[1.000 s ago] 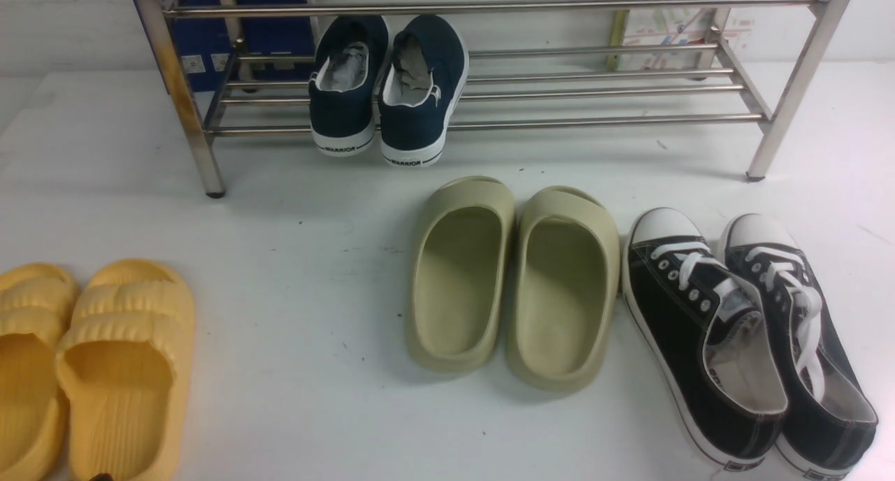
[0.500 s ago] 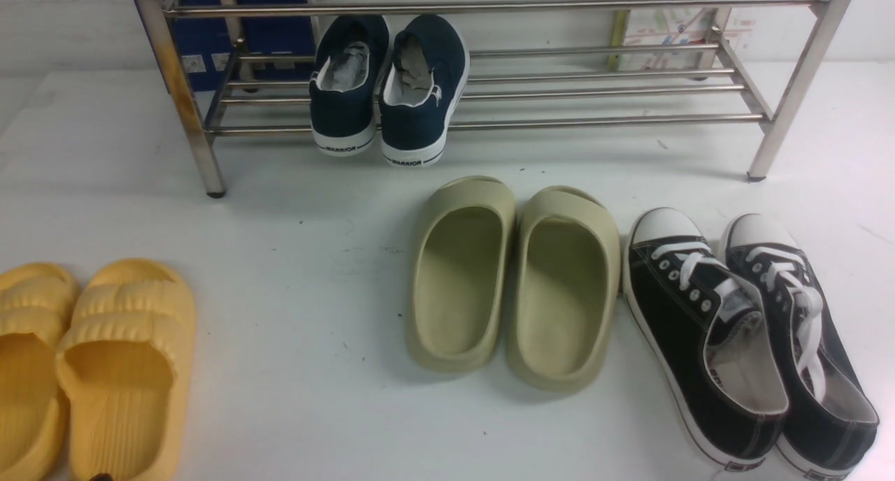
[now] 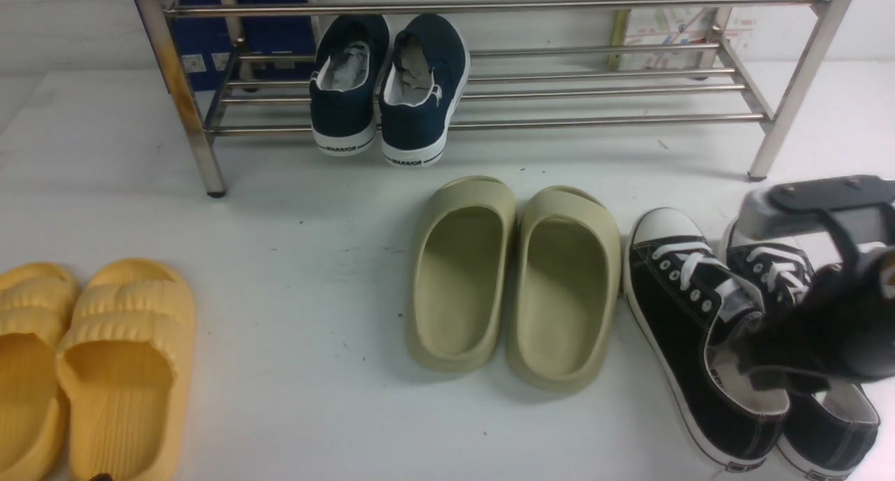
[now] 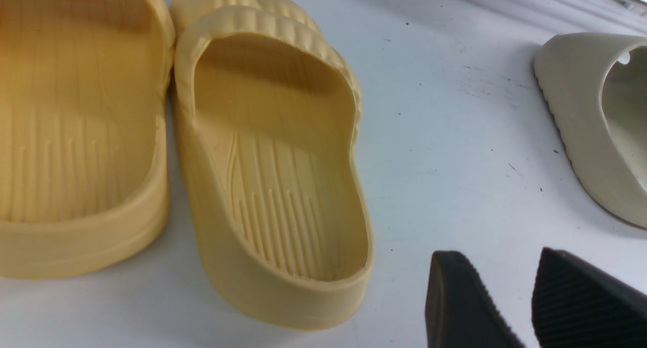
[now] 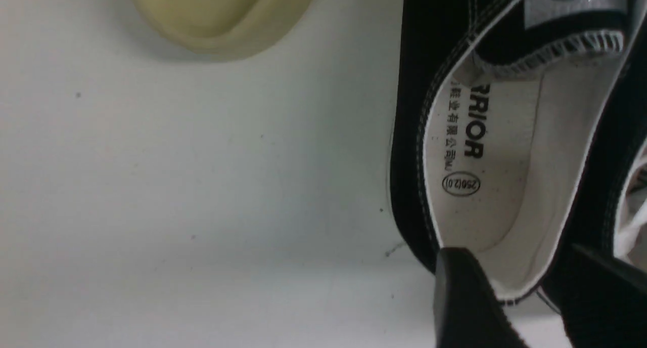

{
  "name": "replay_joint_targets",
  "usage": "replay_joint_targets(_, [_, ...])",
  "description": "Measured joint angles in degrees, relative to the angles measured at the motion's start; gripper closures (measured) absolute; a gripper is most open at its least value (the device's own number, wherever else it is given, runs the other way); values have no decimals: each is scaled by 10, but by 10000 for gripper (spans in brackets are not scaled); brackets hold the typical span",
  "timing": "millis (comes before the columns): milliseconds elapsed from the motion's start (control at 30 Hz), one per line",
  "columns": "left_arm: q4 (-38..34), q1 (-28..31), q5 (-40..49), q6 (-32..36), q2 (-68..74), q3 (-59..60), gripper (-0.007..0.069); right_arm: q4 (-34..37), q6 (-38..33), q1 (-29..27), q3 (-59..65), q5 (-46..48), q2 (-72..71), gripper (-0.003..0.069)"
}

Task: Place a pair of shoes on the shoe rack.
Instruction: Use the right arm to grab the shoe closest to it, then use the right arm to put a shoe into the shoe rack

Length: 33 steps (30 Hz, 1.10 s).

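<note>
The wide, shiny steel-tube shoe rack stands at the far side. The pair of black canvas sneakers with white laces lies short of it on the right, toes pointing rackward. The right pincer hangs over their heels, parted and empty. The left pincer, also parted, is well apart.

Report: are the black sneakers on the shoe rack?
No: both black sneakers sit on the white surface in front of the shoe rack.
</note>
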Motion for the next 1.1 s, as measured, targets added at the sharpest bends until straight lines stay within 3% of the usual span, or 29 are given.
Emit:
replay_joint_targets(167, [0, 0, 0, 0, 0, 0, 386, -63, 87, 45, -24, -18, 84, 261])
replay_joint_targets(400, [0, 0, 0, 0, 0, 0, 386, -82, 94, 40, -24, -48, 174, 221])
replay_joint_targets(500, [0, 0, 0, 0, 0, 0, 386, -72, 85, 34, -24, -56, 190, 274])
replay_joint_targets(667, [0, 0, 0, 0, 0, 0, 386, -29, 54, 34, -29, -60, 191, 596])
replay_joint_targets(700, [0, 0, 0, 0, 0, 0, 386, -26, 50, 33, -32, -55, 189, 631])
replay_joint_targets(967, [0, 0, 0, 0, 0, 0, 386, -30, 36, 33, -102, 66, 152, 645])
replay_joint_targets(1100, [0, 0, 0, 0, 0, 0, 386, -19, 10, 33, -201, 102, 145, 645])
